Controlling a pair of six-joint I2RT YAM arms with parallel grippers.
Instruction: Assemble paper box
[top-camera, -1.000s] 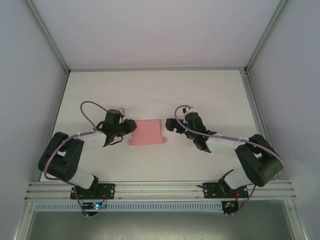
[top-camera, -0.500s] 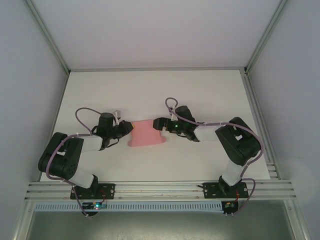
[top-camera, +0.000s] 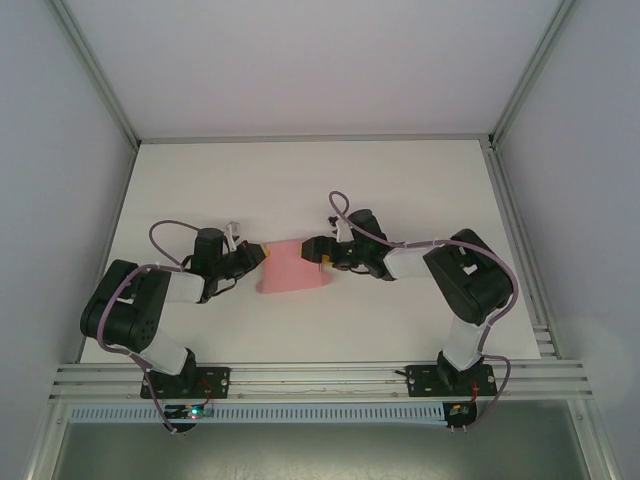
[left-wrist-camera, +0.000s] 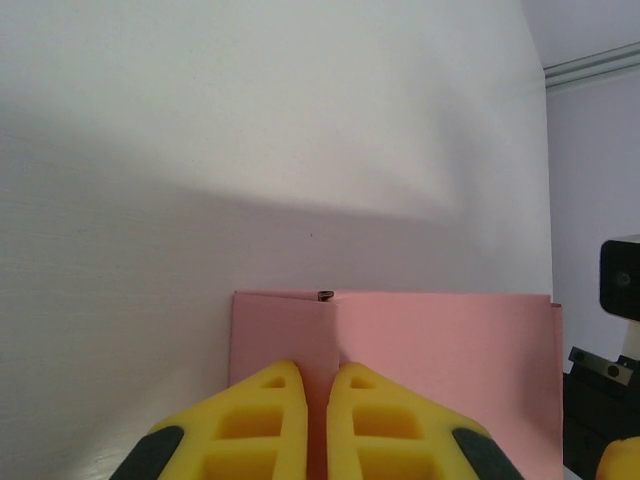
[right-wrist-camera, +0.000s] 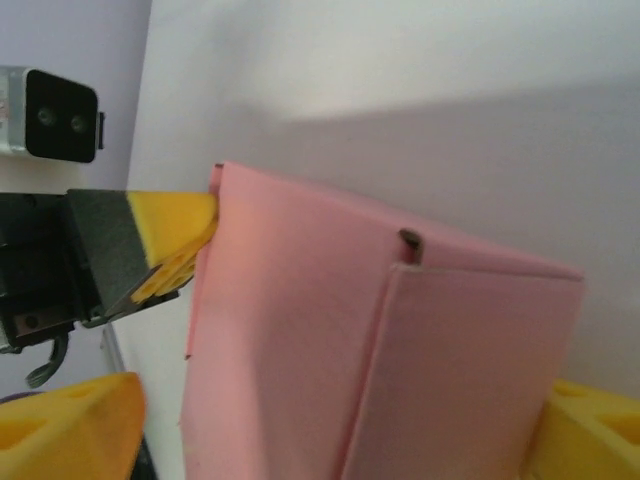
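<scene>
Top view: the pink thin-card paper box (top-camera: 292, 268) sits near the middle of the white counter (top-camera: 300, 180), directly between my two arms. My left tool (top-camera: 262, 256) is clamped closed on the box's left edge, and the left wrist view shows its yellow fingers (left-wrist-camera: 270, 400) pressed together over the thin card. My right tool (top-camera: 318, 252) stands wide open at the box's right edge, straddling the card with one finger on either side.

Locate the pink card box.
Top view: the pink card box sits near the middle of the white table, between both arms' jaws; the left jaws pinch its left edge.
</scene>
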